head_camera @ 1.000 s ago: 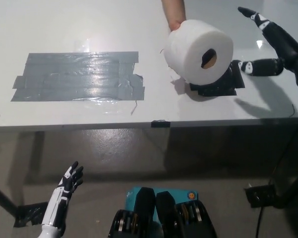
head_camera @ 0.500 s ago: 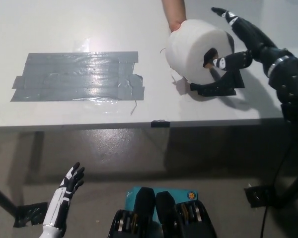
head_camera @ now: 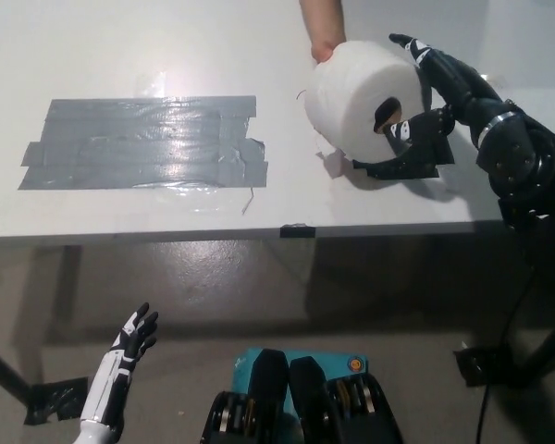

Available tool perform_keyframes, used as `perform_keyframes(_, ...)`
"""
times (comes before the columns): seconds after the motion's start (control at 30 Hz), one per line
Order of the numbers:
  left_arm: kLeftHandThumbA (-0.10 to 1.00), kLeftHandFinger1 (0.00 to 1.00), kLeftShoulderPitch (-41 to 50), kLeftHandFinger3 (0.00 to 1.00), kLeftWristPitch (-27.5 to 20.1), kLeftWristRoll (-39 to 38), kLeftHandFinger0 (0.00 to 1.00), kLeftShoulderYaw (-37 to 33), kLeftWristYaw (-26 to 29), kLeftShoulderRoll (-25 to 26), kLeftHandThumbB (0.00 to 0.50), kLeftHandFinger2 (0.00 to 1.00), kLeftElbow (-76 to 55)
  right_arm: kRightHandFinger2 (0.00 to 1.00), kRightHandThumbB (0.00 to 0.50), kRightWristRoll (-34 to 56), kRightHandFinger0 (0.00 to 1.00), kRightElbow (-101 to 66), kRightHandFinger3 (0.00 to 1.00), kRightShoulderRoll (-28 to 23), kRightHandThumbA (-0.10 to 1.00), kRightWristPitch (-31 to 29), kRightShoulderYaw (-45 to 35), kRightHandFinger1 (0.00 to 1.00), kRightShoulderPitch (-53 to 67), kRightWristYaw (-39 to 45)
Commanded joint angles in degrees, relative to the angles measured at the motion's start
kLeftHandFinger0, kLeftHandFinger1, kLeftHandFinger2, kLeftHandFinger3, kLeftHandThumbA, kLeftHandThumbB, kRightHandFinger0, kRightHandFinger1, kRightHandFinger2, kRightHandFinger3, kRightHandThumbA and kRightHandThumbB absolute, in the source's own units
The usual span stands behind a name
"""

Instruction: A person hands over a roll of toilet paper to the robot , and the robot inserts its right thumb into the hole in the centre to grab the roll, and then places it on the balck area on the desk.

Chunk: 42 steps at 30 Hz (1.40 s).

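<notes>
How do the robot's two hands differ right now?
The black right hand is up at table level against the toilet paper roll, with its thumb at the centre hole. The white left hand hangs low below the table edge, touching nothing. The right hand's fingers curve around the roll; the left's are simply spread. Neither yet holds anything alone: a person's hand supports the roll.

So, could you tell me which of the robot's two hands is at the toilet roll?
The black right hand, against the toilet roll; the white left hand hangs below the table.

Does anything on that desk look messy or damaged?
The grey tape patch looks rough: overlapping uneven strips, wrinkled, with loose threads at its right edge. The toilet paper roll looks intact, held by a person's hand and met by the right hand.
</notes>
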Motion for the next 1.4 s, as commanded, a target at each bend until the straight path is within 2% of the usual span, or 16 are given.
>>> perform_keyframes(0.0, 1.0, 1.0, 0.1, 1.0, -0.4, 0.6, 1.0, -0.3, 0.1, 0.5, 0.498, 1.0, -1.7, 1.0, 0.394, -2.2, 1.0, 1.0, 1.0, -0.3, 0.76, -2.5, 0.1, 1.0, -4.7, -2.5)
perform_keyframes(0.17, 1.0, 1.0, -0.4, 1.0, -0.3, 0.1, 1.0, -0.2, -0.3, 0.6, 0.5, 1.0, -1.3, 1.0, 0.397, -2.0, 1.0, 2.0, 1.0, -0.5, 0.77, -3.4, -0.5, 1.0, -5.3, -3.4)
perform_keyframes(0.2, 1.0, 1.0, -0.4, 1.0, -0.3, 0.3, 1.0, -0.2, -0.2, 0.6, 0.5, 1.0, -1.3, 1.0, 0.395, -2.0, 1.0, 1.4, 1.0, -0.6, 0.8, -3.2, -0.6, 1.0, -5.3, -3.2)
perform_keyframes(0.23, 1.0, 1.0, -0.4, 1.0, -0.4, 0.4, 1.0, -0.2, -0.1, 0.6, 0.5, 1.0, -1.2, 1.0, 0.384, -1.8, 1.0, 0.9, 1.0, -0.7, 0.79, -3.2, -0.7, 1.0, -5.2, -3.0)
perform_keyframes(0.5, 1.0, 1.0, 0.0, 1.0, -0.5, 0.5, 1.0, -0.1, 0.1, 0.5, 0.492, 1.0, -1.6, 1.0, 0.401, -1.9, 1.0, 0.2, 1.0, -0.2, 0.81, -2.9, -0.8, 1.0, -5.7, -3.1)
perform_keyframes(0.57, 1.0, 1.0, -0.3, 1.0, -1.7, 0.2, 1.0, 0.0, 0.2, 0.4, 0.473, 1.0, -0.7, 1.0, 0.39, -1.8, 1.0, 0.8, 1.0, 0.1, 0.79, -3.2, -0.8, 1.0, -6.0, -3.3)
perform_keyframes(0.87, 1.0, 1.0, -0.4, 1.0, -1.3, 1.2, 1.0, -0.3, 0.5, 0.4, 0.496, 1.0, -1.0, 1.0, 0.375, -3.3, 1.0, 5.2, 1.0, 1.1, 0.78, -4.0, 0.8, 1.0, -7.7, -3.9)
perform_keyframes(1.0, 1.0, 1.0, -0.3, 1.0, -0.7, 0.1, 1.0, -0.2, -0.3, 0.3, 0.496, 1.0, -1.2, 1.0, 0.365, -3.9, 1.0, 7.9, 1.0, 1.6, 0.78, -5.2, 1.7, 1.0, -8.3, -4.7)
perform_keyframes(1.03, 1.0, 1.0, -0.3, 1.0, -1.1, -0.4, 1.0, -0.1, -0.6, 0.3, 0.481, 1.0, -1.1, 1.0, 0.364, -4.0, 1.0, 8.8, 1.0, 1.8, 0.77, -5.2, 1.9, 1.0, -8.6, -5.0)
perform_keyframes(1.1, 1.0, 1.0, -0.3, 1.0, -0.8, 0.0, 1.0, -0.3, -0.6, 0.4, 0.494, 1.0, -1.3, 1.0, 0.362, -4.3, 1.0, 10.3, 1.0, 2.1, 0.75, -5.7, 2.2, 1.0, -9.0, -5.7)
perform_keyframes(1.2, 1.0, 1.0, -0.4, 1.0, -1.1, 0.6, 1.0, -0.3, -0.2, 0.4, 0.485, 1.0, -1.3, 1.0, 0.364, -5.4, 1.0, 12.6, 1.0, 2.3, 0.76, -6.2, 3.2, 1.0, -10.0, -6.3)
perform_keyframes(1.23, 1.0, 1.0, -0.3, 1.0, -1.0, 0.6, 1.0, -0.3, -0.2, 0.4, 0.498, 1.0, -1.3, 1.0, 0.372, -5.5, 1.0, 13.8, 1.0, 2.6, 0.76, -6.3, 3.4, 1.0, -10.4, -6.5)
perform_keyframes(1.37, 1.0, 1.0, -0.2, 1.0, -0.7, 0.5, 1.0, -0.3, -0.3, 0.4, 0.498, 1.0, -1.5, 1.0, 0.384, -5.7, 1.0, 17.0, 1.0, 2.9, 0.77, -7.1, 4.1, 1.0, -11.2, -7.3)
